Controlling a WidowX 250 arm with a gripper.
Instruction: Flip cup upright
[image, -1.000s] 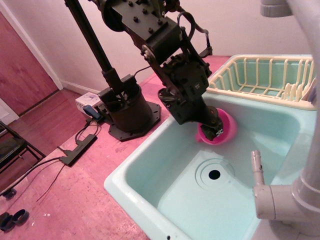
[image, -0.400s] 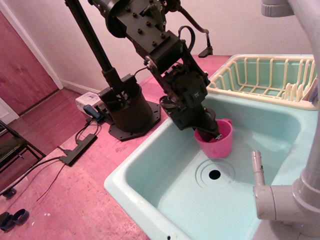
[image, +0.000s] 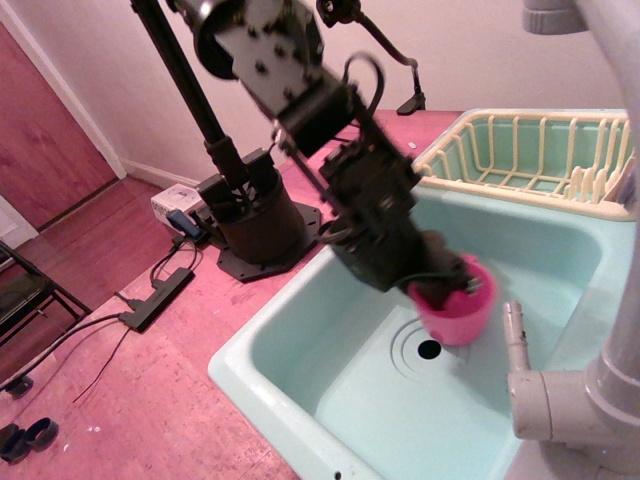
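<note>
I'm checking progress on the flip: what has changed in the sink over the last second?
The cup, tipped with its mouth facing the camera a second ago, now stands mouth-up, carried right and nearer, close to the drain. The gripper has kept hold at its rim. The sink and dish rack have not moved.

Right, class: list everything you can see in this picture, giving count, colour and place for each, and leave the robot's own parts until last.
Cup: one, bright pink, upright in the sink near the drain.
Sink: one, pale turquoise, right half of view.
Drain: one, dark hole, sink floor.
Dish rack: one, cream, behind the sink.
Tap: one, grey-white, right foreground.
Power strip: one, black, on the counter at left.
Door: one, reddish brown, far left.
Robot arm: one, black, base on the counter.
Gripper: one, black, at the cup's rim, blurred.
</note>
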